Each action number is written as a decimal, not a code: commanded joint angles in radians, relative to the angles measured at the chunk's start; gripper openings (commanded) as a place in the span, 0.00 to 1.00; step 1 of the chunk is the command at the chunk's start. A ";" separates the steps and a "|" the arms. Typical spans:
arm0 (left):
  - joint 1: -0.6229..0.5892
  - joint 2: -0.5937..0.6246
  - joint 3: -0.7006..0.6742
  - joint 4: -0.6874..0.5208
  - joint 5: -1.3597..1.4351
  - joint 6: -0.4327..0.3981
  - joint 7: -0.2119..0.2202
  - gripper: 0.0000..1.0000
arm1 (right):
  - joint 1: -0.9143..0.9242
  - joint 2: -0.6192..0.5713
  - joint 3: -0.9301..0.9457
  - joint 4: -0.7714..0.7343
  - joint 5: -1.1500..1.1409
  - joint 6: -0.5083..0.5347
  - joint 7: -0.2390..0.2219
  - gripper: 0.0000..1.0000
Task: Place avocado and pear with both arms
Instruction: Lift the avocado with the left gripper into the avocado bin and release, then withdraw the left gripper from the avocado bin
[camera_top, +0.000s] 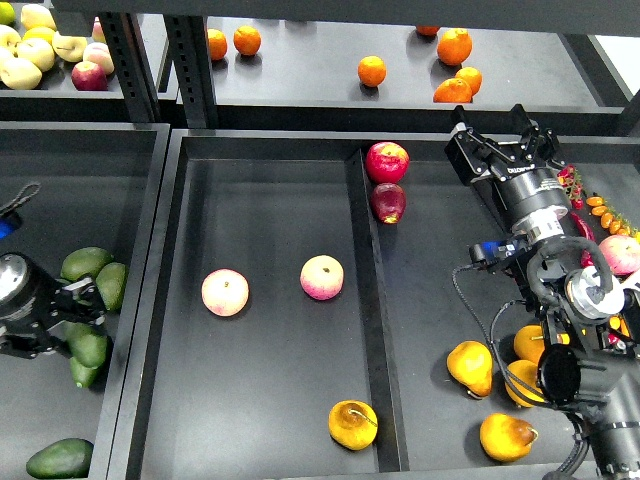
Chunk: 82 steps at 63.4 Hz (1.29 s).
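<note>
My left gripper (72, 325) hangs over the left bin, shut on the dark green avocado (88, 344). The avocado sits among other avocados (86, 263), so I cannot tell if it rests on the bin floor. A yellow-orange pear (352, 423) with a thin brown stem lies at the front of the middle tray, free of both grippers. My right gripper (497, 140) is open and empty, raised over the back of the right compartment, far from the pear.
Two peaches (225, 292) (322, 277) lie in the middle tray. Two red apples (387, 161) sit by the divider (368, 330). Several more pears (470, 365) lie front right beside my right arm. Chilies and small tomatoes (604, 215) line the right edge. Oranges (371, 70) are on the back shelf.
</note>
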 joint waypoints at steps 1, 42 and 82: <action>0.033 0.044 -0.002 -0.001 0.028 -0.002 0.000 0.34 | 0.002 0.000 -0.001 -0.005 0.000 0.000 0.000 1.00; 0.247 0.032 -0.095 0.047 0.077 -0.002 0.000 0.37 | -0.011 0.000 0.001 0.003 0.000 0.005 0.002 1.00; 0.357 -0.054 -0.171 0.133 0.102 -0.002 0.000 0.44 | -0.044 0.000 -0.001 0.006 0.002 0.015 0.003 1.00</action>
